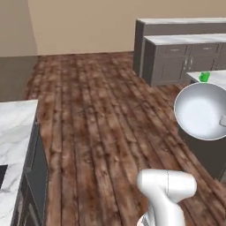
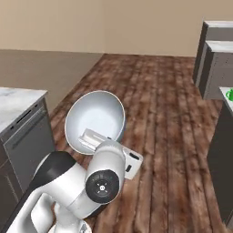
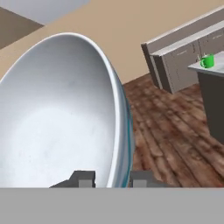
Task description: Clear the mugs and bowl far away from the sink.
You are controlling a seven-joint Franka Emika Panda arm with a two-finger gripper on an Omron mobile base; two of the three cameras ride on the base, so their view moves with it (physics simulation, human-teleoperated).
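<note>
A: Status on the clear-away?

B: Bowl [image 3: 57, 113] is in the air, tipped on edge. Gripper [image 3: 113, 179] is clamped on its rim, one finger [image 3: 83, 178] inside the wall and the other outside. In the right base view the bowl [image 2: 95, 119] hangs over open floor, inside facing the camera.

A: Mugs?

B: Green mug [image 1: 204, 77] sits upright on a pale desk [image 1: 216, 77] ahead right, near its edge. It looks already parked, so I'd count that one done. White mug: can't place it in any view. Can't say if it's moved or pending.

A: So where are we overall?

B: Roughly mid-task, my read. One mug apparently cleared, bowl in transit and not yet set down, white mug unknown. The bowl needs a landing spot; the desk with the green mug is the obvious candidate.

A: Sink?

B: Not identifiable. There's a dark cutout [image 1: 1, 175] in the marble desk [image 1: 15, 132] at the near left, but too little shows to call it.

A: Room?

B: Reddish-brown plank floor [image 1: 97, 114], beige walls. Grey cabinets [image 1: 176, 57] with light tops along the far right. Wide open floor between the two desks.
</note>
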